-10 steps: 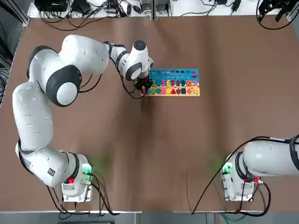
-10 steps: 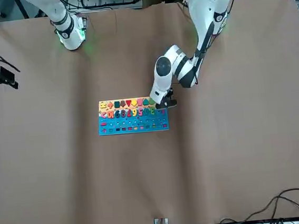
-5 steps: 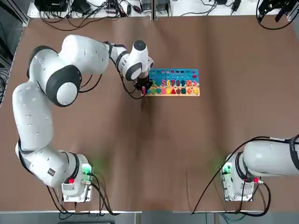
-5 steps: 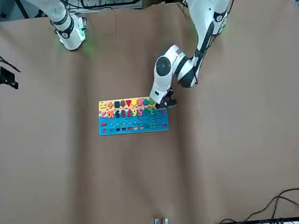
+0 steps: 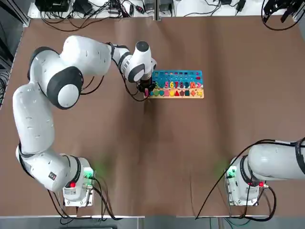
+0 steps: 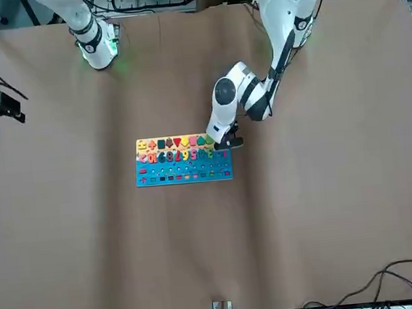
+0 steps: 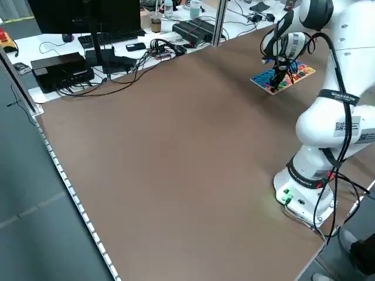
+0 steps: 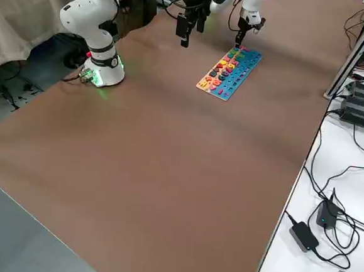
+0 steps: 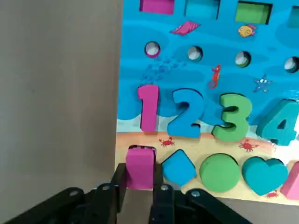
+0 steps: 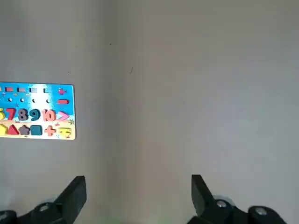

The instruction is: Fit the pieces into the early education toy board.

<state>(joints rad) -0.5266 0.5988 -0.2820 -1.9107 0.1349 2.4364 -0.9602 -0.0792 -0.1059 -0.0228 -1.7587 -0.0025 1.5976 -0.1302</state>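
A small pink rectangular block (image 9: 139,162), apparently painted wood or foam, is clamped between the narrowed fingers of the left end effector (image 9: 138,186), which is partly closed on the block's 2 long sides. The block is held at the corner of the flat rectangular puzzle board (image 5: 177,84), over the first recess of the yellowish lower strip, right beside the blue diamond (image 9: 177,168); whether it is already seated in the recess cannot be told. Beyond the fingertips lie the pink numeral 1 (image 9: 148,113) and the blue upper part of the board.

The block is judged to be light, stiff and smooth-faced, so a modest squeeze on its flat parallel sides should be enough; a grip high on the block leaves its lower edge free to enter the cut-out. The board itself looks thin and light, lying loose on the brown worktop (image 5: 157,152), so a sideways push from the block could probably slide it.

The right end effector (image 10: 138,191) is held wide open and empty, well apart from the board, which is seen far off to its side.
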